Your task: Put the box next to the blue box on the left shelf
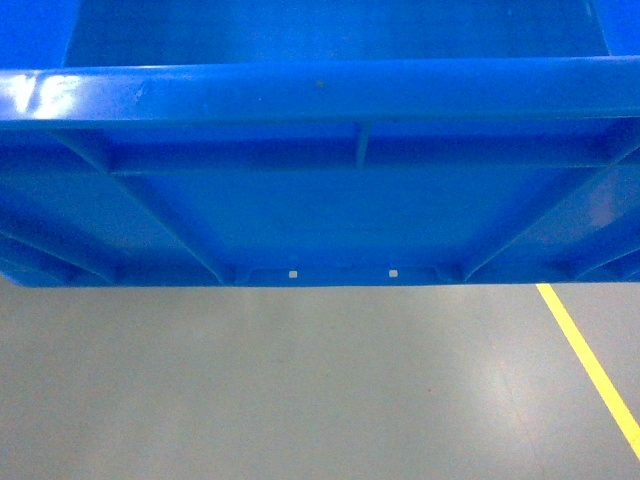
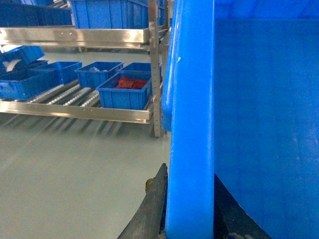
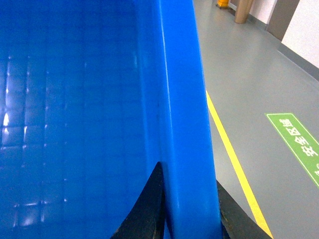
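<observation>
Two tools are clamped on the box (image 1: 320, 190), which is held above the grey floor (image 1: 300, 390). Left of the box, a roller shelf (image 2: 75, 110) with small blue bins (image 2: 124, 92) is seen. The left tool (image 2: 189, 209) grips the box's left rim; the right tool (image 3: 189, 209) grips its right rim, beside a yellow floor line (image 3: 234, 169).

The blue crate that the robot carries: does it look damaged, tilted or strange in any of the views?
Nothing stands out. The blue crate sits level in the head view, its rim and ribs unbroken. Each claw, left claw and right claw, straddles a side wall. No spill shows on the floor.
</observation>
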You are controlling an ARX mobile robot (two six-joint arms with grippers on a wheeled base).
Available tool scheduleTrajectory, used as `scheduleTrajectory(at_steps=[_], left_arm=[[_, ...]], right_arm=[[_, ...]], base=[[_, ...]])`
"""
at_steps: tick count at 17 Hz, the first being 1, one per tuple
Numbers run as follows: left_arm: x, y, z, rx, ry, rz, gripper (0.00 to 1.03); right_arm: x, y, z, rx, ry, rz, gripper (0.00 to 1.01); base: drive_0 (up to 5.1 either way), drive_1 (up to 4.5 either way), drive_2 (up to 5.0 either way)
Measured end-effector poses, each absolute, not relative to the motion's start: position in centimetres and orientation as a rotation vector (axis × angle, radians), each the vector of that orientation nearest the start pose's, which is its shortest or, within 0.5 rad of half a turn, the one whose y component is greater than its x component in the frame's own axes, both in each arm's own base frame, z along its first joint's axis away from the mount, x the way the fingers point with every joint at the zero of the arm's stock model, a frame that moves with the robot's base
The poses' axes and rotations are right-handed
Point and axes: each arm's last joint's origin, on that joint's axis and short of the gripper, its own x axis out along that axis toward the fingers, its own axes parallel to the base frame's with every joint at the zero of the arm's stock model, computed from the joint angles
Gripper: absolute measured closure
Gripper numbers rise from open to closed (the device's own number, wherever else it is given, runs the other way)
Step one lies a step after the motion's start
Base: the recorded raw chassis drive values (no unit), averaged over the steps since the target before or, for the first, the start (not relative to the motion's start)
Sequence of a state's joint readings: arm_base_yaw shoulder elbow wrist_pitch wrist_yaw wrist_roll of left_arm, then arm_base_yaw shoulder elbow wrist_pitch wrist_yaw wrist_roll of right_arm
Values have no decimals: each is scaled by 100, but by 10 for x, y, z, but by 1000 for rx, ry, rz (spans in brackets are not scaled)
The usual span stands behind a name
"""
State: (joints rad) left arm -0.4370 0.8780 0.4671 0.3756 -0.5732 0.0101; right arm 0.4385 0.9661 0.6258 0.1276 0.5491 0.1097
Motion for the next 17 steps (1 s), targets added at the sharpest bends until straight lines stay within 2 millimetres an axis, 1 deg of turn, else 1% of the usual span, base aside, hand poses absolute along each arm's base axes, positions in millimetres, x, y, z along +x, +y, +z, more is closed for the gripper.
scheduleTrajectory(at_steps=[17], left_arm=[[180,-67,260,29,34,136,92]], right_arm=[[198,76,276,7,184,-121,88]], base=[[-3,403,-409]])
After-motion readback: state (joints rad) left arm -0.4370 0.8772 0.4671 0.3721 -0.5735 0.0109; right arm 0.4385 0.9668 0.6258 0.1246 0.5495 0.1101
